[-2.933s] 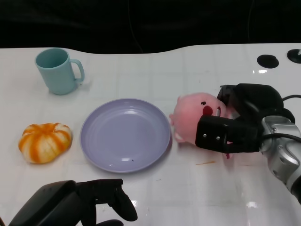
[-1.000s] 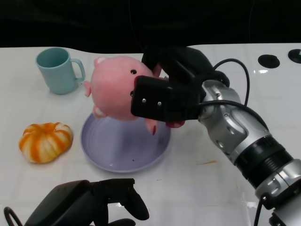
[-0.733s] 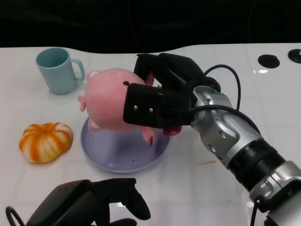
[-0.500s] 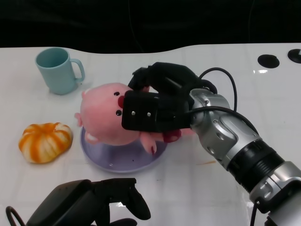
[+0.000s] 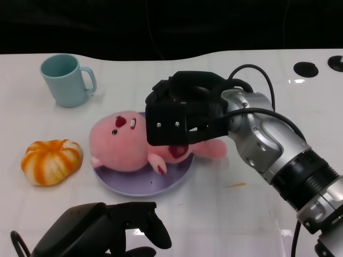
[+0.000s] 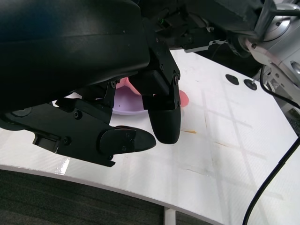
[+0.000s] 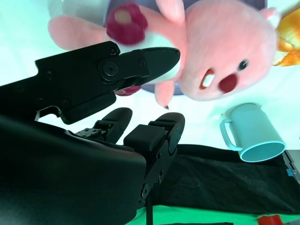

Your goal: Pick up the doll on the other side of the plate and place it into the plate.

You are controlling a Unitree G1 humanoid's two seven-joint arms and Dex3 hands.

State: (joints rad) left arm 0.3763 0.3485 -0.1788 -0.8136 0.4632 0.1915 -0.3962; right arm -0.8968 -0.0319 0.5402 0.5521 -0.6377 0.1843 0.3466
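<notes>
Pink and plush, the doll lies on its back across the lavender plate, its head toward the orange pumpkin and its tail hanging past the plate's rim on the robot's right. The right hand sits over the doll's lower body. In the right wrist view its fingers are parted around the doll, one lying beside a dark red foot pad, the others curled clear on the far side; they do not close on it. Whether any finger touches the plush cannot be told.

Pale blue, the mug stands upright on the white bench beyond the pumpkin, handle toward the plate, well apart from it. The pumpkin rests just beside the plate on the robot's left.

Low at the near edge of the bench, the left hand holds nothing; the left wrist view shows its fingers loosely apart above the bench surface.
</notes>
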